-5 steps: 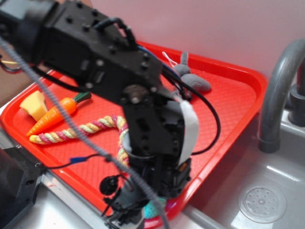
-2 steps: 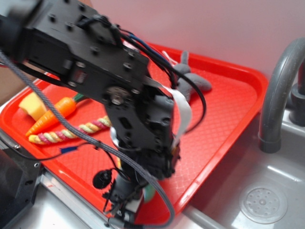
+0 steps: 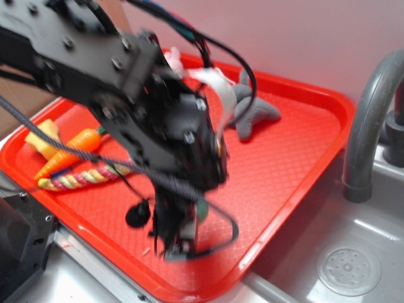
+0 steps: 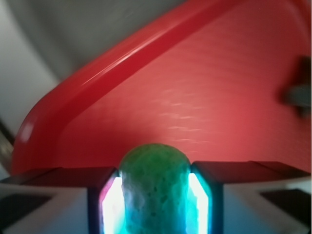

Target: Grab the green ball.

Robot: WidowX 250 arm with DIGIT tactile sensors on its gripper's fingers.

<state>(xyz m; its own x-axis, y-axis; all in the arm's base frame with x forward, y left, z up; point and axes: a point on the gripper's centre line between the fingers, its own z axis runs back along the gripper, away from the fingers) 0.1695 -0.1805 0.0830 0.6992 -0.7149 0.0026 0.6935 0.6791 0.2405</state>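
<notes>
In the wrist view the green ball (image 4: 155, 185) is squeezed between my two fingers, its rounded top poking out past their tips. My gripper (image 4: 155, 175) is shut on it above the red tray (image 4: 122, 53). In the exterior view the gripper (image 3: 177, 243) hangs blurred over the tray's front part (image 3: 303, 145). Only a sliver of the green ball (image 3: 201, 210) shows there beside the black fingers.
On the tray's left end lie a toy carrot (image 3: 71, 150), a braided rope (image 3: 82, 177) and a yellow block (image 3: 41, 139). A grey plush (image 3: 252, 112) lies at the back. A grey faucet (image 3: 366, 120) and the sink drain (image 3: 348, 270) are to the right.
The arm has risen and swung left and back over the tray, carrying the green ball up from the tray's front edge. The grey plush is uncovered.
</notes>
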